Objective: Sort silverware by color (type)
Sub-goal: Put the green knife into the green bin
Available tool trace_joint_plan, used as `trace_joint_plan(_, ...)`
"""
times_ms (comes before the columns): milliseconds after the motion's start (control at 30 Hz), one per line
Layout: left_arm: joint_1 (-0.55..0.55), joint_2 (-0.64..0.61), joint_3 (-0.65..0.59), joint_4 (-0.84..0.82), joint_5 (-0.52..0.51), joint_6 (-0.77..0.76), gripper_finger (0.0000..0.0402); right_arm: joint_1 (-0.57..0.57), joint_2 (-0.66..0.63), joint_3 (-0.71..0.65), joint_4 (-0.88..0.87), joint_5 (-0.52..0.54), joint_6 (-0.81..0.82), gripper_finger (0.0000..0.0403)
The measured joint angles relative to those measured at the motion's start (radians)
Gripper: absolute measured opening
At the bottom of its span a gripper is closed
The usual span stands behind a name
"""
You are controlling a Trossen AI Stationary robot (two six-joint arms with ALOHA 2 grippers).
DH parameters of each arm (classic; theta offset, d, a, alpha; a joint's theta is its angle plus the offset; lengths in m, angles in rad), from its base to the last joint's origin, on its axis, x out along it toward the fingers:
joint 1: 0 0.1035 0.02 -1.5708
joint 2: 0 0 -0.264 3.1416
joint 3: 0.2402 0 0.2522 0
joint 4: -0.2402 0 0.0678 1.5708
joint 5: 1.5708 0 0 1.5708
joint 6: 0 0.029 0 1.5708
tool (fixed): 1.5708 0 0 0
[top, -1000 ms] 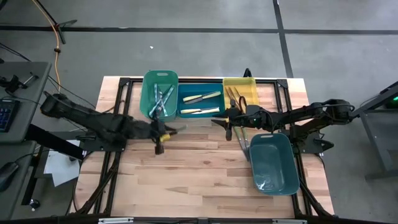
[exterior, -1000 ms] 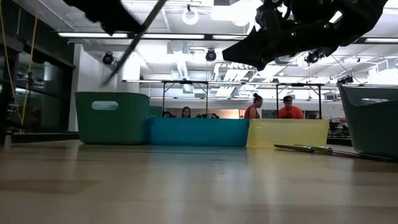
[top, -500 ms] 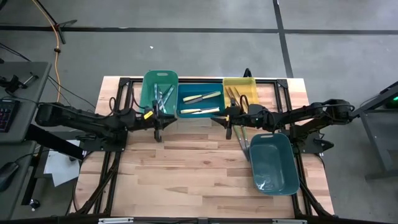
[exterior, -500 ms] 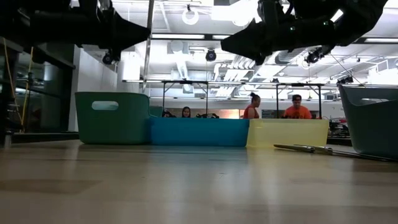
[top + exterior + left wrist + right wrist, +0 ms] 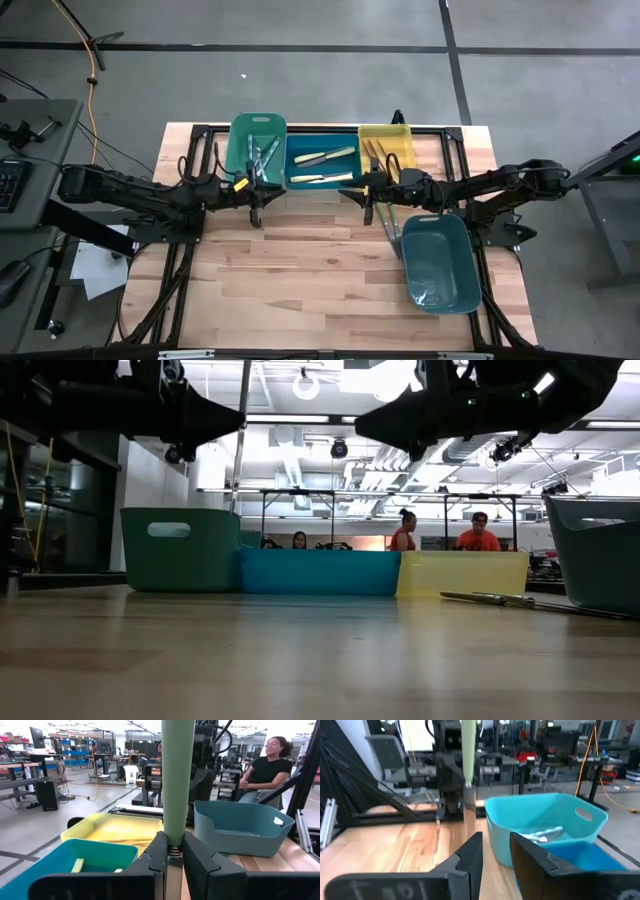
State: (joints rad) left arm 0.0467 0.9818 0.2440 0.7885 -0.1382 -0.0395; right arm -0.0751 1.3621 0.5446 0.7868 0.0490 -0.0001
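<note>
My left gripper (image 5: 256, 198) is shut on a green-handled utensil (image 5: 177, 780) just in front of the green bin (image 5: 258, 150). The utensil shows as a thin upright line in the low view (image 5: 243, 410) and beyond my right fingers in the right wrist view (image 5: 468, 750). My right gripper (image 5: 362, 197) hangs open and empty in front of the blue bin (image 5: 322, 165) and the yellow bin (image 5: 387, 150). Silverware lies in all three bins. A few utensils (image 5: 390, 225) lie flat on the table beside the right gripper. My left gripper pinches the utensil between its two fingers (image 5: 157, 852) where the green handle meets the metal part (image 5: 173, 851). The fingers come level from the table's left and lie across it. The utensil stands upright, handle up, lifted clear of the table.
A grey-teal bin (image 5: 440, 262) sits on the table's right half, near the right arm. The loose utensils also show in the low view (image 5: 500, 598) beside it. People sit in the room beyond the table (image 5: 478, 532). Bare wood lies in the table's middle and near part (image 5: 300, 280).
My left gripper has gone toward the table's far edge, up to the front of the green bin, and has turned. The utensil in it has swung from slanting to upright. In the last half second it has kept still.
</note>
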Motion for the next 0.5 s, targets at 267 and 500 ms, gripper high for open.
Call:
trace_joint_plan(267, 0.0, 0.183, 0.001, 0.198, 0.004, 0.01, 0.0027, 0.004, 0.07, 0.015, 0.131, -0.001, 0.022, 0.0121)
trace_joint_plan(500, 0.0, 0.321, 0.058, 0.259, 0.009, 0.026, 0.0027, 0.001, 0.255, 0.167, 0.135, 0.0, 0.021, 0.0204)
